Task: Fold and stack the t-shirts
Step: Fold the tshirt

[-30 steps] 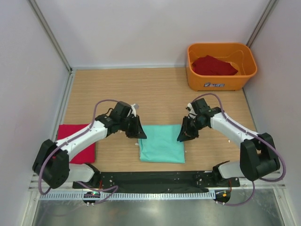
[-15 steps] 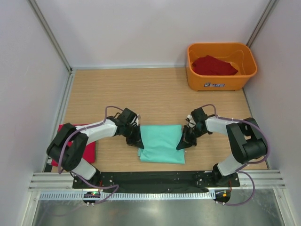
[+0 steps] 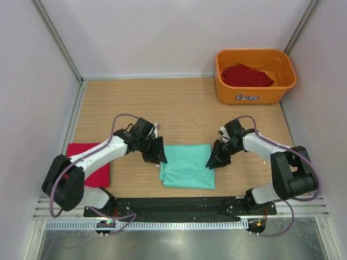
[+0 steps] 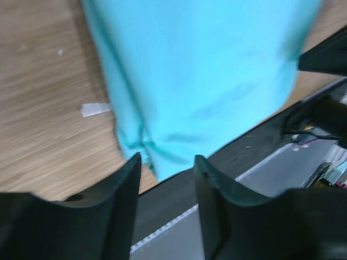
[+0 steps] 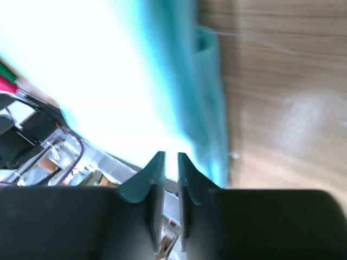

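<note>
The mint-green t-shirt [image 3: 187, 165] should handle limp and light, so pinch its side hems through every layer — your left hand [image 4: 165, 160] is released, your right hand [image 5: 169, 157] nearly closed, its hold unclear.

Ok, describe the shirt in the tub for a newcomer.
At the table's far right corner stands an orange tub. Inside lies a crumpled deep red t-shirt. Unlike it, the other red shirt and the mint one lie flat outside it.
</note>
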You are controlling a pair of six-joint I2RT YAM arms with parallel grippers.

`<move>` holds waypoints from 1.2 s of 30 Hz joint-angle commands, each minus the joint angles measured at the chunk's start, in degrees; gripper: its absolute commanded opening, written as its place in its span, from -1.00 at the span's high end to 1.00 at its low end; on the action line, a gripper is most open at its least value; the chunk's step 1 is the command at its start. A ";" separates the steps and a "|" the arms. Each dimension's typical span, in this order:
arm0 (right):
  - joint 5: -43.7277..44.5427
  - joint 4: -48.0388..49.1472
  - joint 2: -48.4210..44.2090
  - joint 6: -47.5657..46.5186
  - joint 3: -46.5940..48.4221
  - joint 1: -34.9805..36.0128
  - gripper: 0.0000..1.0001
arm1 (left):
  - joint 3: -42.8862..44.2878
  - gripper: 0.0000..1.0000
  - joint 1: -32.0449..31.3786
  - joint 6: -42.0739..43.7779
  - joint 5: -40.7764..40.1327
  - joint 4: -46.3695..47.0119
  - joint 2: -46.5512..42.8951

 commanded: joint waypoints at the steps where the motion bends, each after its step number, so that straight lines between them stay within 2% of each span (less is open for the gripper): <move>1: 3.32 -6.54 -5.29 -2.77 7.03 -0.30 0.38 | 7.58 0.03 1.18 1.41 -2.31 -4.15 -4.53; 3: 3.67 -7.88 -6.44 -3.21 8.54 -0.30 0.21 | 8.12 -0.17 2.32 2.02 -1.79 -4.16 -2.70; 4: 3.67 -8.14 -6.79 -3.21 9.50 -0.30 0.10 | 8.21 -0.20 2.59 2.11 -1.00 -3.72 -1.90; 7: 4.11 -8.50 -8.11 -2.95 10.21 -0.30 -0.04 | 8.47 -0.29 3.65 2.37 -0.73 -3.63 2.49; 8: 4.03 -8.50 -8.37 -2.95 10.30 -0.30 -0.05 | 8.74 -0.44 3.74 2.55 -1.34 -4.06 3.46; 9: 4.03 -8.41 -8.72 -2.86 10.30 -0.30 -0.06 | 8.91 -0.47 3.74 2.55 -2.39 -4.68 4.25; 18: 3.85 -7.27 -12.33 -2.77 6.09 -0.22 -0.09 | 6.46 -0.61 2.77 0.09 -5.92 0.67 7.69; 27: 3.59 -6.56 -13.21 -2.51 4.85 -0.30 -0.09 | 1.19 -0.54 -2.15 -7.20 -6.44 7.44 9.80; 31: 3.50 -5.86 -12.68 -2.68 3.80 -0.30 -0.09 | 0.74 -0.57 -2.07 -7.30 -9.86 7.45 8.13; 36: 3.50 -5.60 -12.51 -2.95 4.14 -0.04 -0.12 | 1.97 -0.58 -2.15 -6.33 -8.90 6.92 8.31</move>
